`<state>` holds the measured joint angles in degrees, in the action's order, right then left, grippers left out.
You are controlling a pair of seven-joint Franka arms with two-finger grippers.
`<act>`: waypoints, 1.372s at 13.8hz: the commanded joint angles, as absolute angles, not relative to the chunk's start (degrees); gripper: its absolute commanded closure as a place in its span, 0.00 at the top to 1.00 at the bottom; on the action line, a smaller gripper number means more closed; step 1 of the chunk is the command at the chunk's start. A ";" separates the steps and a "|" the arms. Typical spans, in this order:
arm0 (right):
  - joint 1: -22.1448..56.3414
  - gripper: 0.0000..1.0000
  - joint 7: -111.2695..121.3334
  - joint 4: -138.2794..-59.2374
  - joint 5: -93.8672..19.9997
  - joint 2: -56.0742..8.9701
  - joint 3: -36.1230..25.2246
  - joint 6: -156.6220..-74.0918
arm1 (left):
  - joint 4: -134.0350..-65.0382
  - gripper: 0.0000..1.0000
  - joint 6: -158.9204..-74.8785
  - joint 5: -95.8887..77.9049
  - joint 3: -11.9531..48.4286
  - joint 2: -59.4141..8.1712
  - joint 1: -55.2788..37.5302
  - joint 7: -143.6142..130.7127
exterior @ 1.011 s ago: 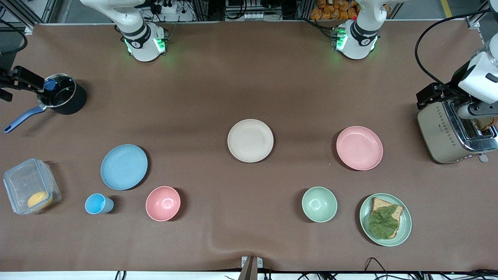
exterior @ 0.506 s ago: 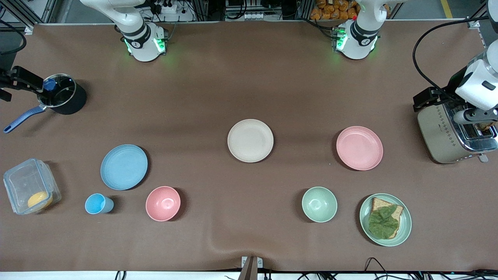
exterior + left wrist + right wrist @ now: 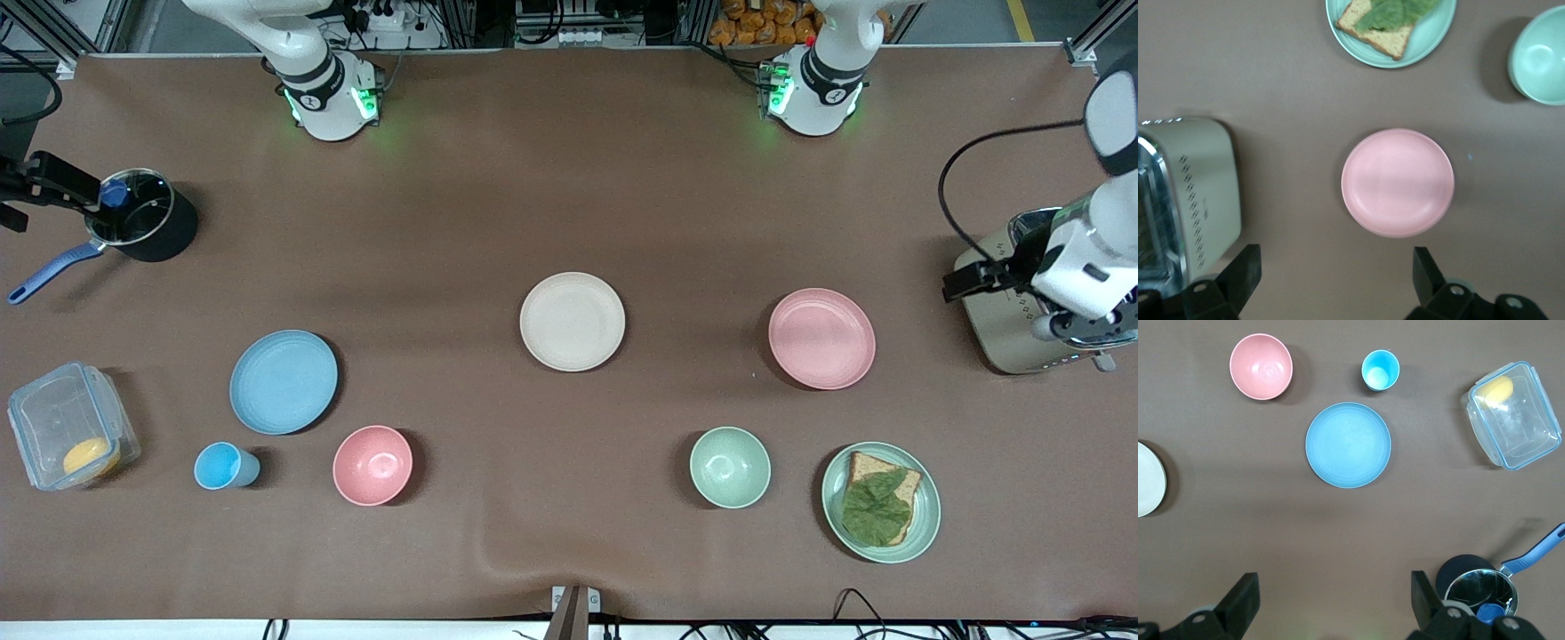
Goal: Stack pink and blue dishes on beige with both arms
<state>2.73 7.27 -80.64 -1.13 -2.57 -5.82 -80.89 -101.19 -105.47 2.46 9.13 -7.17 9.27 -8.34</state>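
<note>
**Three matte plates lay apart on a brown tabletop, both grippers high and empty**

The flat round cream-beige matte plate (image 3: 573,321) sat near the middle of the brown, leather-like tabletop (image 3: 569,196), which puckered into a soft ridge at the edge nearest the front camera. The flat pale pink matte plate (image 3: 821,338) lay well apart from it toward the left arm's end, beside a boxy cream-and-chrome toaster (image 3: 1022,311). The flat light blue matte plate (image 3: 284,381), faintly ringed, lay toward the right arm's end, near a small light-blue cup (image 3: 224,466) and a deep glossy pink bowl (image 3: 372,465).

The left gripper (image 3: 1335,283) hung over the tabletop between the toaster and the pink plate, its fingers (image 3: 1238,277) spread wide and holding nothing. The right gripper (image 3: 1331,600) hung over bare tabletop beside a dark saucepan with a blue handle (image 3: 1478,587), fingers (image 3: 1241,600) likewise spread wide and empty.

Metal framing and cables stood along the tabletop's edge by the arm bases.
</note>
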 commanded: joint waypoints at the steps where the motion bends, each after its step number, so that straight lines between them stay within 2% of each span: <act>1: 2.38 1.00 6.77 -80.95 -0.70 -2.37 -5.80 -80.77 | -113.34 1.00 -118.87 1.67 9.49 -5.27 10.72 -7.03; 4: 2.02 1.00 6.94 -81.12 -1.58 -2.63 -5.89 -80.42 | -122.84 1.00 -131.18 1.67 9.49 -7.29 12.29 -7.03; 6: 2.46 1.00 6.86 -81.21 -1.49 -3.60 -5.89 -80.25 | -126.28 1.00 -137.69 1.67 9.67 -10.88 14.15 -7.03; 9: 3.42 1.00 6.68 -81.21 -1.06 -6.58 -5.71 -80.07 | -127.79 1.00 -143.78 1.41 10.02 -15.72 14.15 -7.12; 13: 3.08 1.00 7.29 -81.21 -0.70 -12.12 -5.80 -80.07 | -127.71 1.00 -146.16 0.79 10.28 -19.76 13.89 -7.64; 16: 1.85 1.00 7.47 -80.86 -0.27 -16.33 -5.89 -80.68 | -127.53 0.74 -146.86 0.79 10.37 -21.88 13.54 -8.09; 18: 1.06 1.00 7.47 -80.95 0.09 -19.59 -5.98 -82.25 | -127.62 0.66 -147.22 0.79 10.55 -22.85 13.62 -8.00; 19: 0.53 1.00 7.56 -81.99 -0.17 -20.30 -5.98 -85.22 | -127.62 0.59 -147.30 0.79 10.63 -23.29 13.80 -8.00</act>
<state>1.99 7.25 -82.26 -0.71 -17.86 -6.44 -82.58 -127.76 -146.27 2.33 10.21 -22.40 13.52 -8.25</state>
